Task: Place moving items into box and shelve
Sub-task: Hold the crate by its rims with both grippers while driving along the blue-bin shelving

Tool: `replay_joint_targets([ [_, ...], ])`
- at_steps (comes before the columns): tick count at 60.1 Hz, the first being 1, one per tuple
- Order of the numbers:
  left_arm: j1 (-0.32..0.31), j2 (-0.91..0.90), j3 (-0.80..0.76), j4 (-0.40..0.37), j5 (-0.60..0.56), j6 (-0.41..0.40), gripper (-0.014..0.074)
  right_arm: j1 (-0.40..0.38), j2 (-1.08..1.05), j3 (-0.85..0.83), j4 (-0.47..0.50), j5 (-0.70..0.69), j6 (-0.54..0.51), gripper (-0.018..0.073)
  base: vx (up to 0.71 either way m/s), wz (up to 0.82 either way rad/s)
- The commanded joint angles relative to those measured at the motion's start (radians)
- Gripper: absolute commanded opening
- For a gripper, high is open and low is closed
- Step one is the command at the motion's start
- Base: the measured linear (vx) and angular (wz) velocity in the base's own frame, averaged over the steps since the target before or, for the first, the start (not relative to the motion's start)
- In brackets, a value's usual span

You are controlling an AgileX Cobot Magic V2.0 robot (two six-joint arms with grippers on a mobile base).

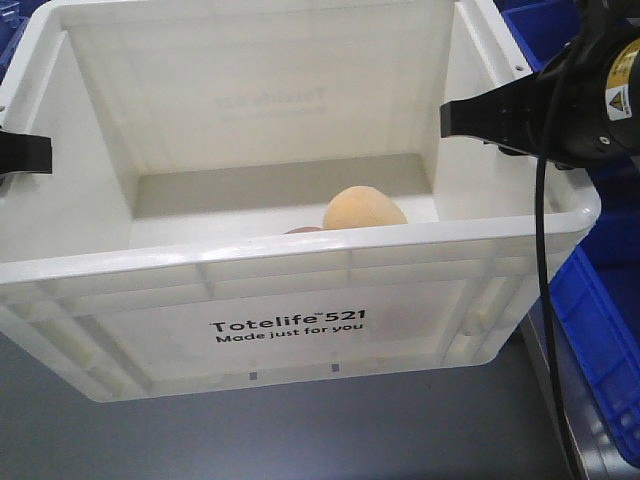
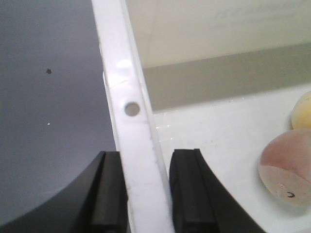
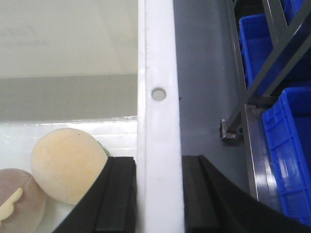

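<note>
**Both jaws pinch the crate's side rims, fruit lying inside**

The two moving items lie on the floor of the white crate [image 1: 300, 330], so the loading half of the task looks done. The yellow-orange fruit [image 3: 65, 165] sits just inside the inner finger of the right jaws, touching or nearly touching it in the wrist view. The pinkish-beige fruit [image 2: 286, 170] lies against it on the side toward the left jaws, well apart from those.

Each pair of jaws straddles a side rim of the crate, one finger inside the wall and one outside. Both are narrowed until the pads meet the plastic, so each holds the rim itself. The grips sit opposite one another across the crate, probably so the load hangs level and the loose fruit does not roll when it is lifted.

Outside the left jaws there is only the grey floor [image 2: 48, 97]. Outside the right jaws, past a strip of the same surface, stand a metal shelf frame [image 3: 272, 63] and blue bins [image 3: 286, 145]. That is likely where the crate must go. The step in hand appears to be the two-armed carry; the crate is held up above the floor.
</note>
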Motion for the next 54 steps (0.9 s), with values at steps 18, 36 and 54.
replay_joint_targets([
  [18, -0.006, -0.03, -0.041, -0.005, -0.134, 0.028, 0.0104, -0.003, -0.035, -0.041, -0.121, -0.113, -0.004, 0.0071, 0.42, 0.02],
  [36, -0.006, -0.03, -0.041, -0.005, -0.134, 0.028, 0.0104, -0.003, -0.035, -0.041, -0.121, -0.113, -0.004, 0.0071, 0.42, 0.04],
  [54, -0.006, -0.03, -0.041, -0.005, -0.134, 0.028, 0.0104, -0.003, -0.035, -0.041, -0.121, -0.113, -0.004, 0.0071, 0.42, 0.01],
])
